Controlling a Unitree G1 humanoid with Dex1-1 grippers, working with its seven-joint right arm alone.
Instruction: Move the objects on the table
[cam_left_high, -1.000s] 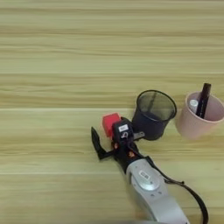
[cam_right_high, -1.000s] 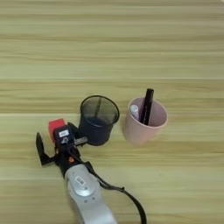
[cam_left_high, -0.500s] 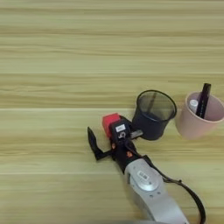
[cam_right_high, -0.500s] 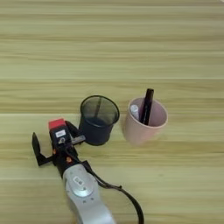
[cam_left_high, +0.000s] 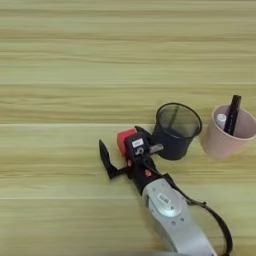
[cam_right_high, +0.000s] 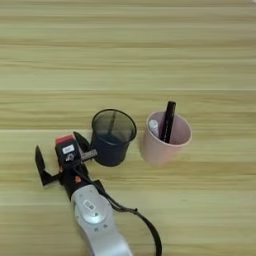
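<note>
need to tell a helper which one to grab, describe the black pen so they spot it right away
Find the pink cup, the rightmost thing on the wooden table, beside the black mesh cup. The black pen stands tilted inside it, poking above the rim. A shorter white stick shares the cup; the pen is the tall dark one.

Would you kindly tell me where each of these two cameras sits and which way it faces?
Left eye view: on the head, looking down at the tan wooden table; silver right forearm and black pincer rise from the bottom edge.
Right eye view: beside it, same downward look; the arm sits further left.
Both share the small red cube, black mesh cup, and pink cup holding the slim black stick.
</note>
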